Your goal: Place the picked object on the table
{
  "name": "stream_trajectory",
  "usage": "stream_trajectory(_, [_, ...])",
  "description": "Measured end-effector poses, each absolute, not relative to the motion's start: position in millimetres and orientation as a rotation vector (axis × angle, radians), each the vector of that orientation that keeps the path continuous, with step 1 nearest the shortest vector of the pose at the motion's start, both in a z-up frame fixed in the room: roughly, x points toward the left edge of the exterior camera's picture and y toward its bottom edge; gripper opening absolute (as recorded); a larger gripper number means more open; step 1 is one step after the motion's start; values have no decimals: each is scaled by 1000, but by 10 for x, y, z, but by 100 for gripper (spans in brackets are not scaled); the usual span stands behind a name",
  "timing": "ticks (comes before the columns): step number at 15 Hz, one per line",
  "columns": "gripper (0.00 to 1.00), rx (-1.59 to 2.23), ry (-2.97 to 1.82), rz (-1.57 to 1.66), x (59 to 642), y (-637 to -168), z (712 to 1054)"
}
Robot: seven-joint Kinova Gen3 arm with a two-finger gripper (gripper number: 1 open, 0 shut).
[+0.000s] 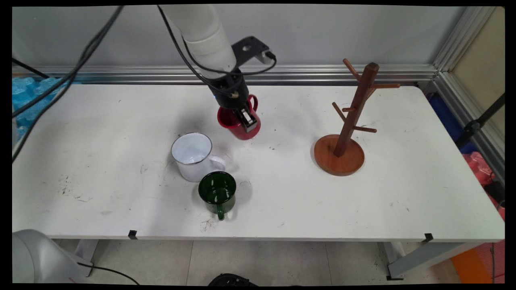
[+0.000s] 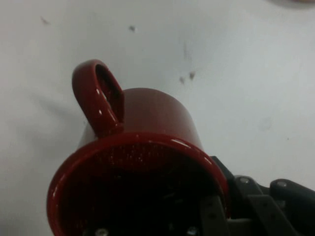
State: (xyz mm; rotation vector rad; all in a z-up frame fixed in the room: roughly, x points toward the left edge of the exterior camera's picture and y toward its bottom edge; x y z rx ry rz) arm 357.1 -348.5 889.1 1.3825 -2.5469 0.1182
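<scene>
Gripper (image 1: 246, 121) jaws closed on the red mug (image 1: 238, 121) rim wall, one finger inside, one outside. Mug sits tilted at mid-counter (image 1: 100, 133), handle toward the back wall; wooden mug tree (image 1: 350, 121) well right.

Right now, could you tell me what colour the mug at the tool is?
Red mug, clearest in the hand view.

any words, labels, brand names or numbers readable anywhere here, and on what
None can be read in either view.
Red mug in the pincer: plain, no print visible.
White mug and green mug: plain.
Wooden mug tree: no marking.
White arm link: no lettering visible on the part in view.
Table: only scuffs and dark specks, no writing.
</scene>
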Motion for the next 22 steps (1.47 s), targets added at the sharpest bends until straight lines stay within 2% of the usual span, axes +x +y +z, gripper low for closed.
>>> stream_trajectory(6, [0,1485,-2600,36,3463,-3651,8543])
stream_trajectory(14, [0,1591,-2642,-39,3432,-3753,8313])
stream_trajectory(15, [100,1601,-2646,-46,3430,-3768,8288])
stream_trajectory(22, [100,1641,-2642,-54,3414,-3843,8191])
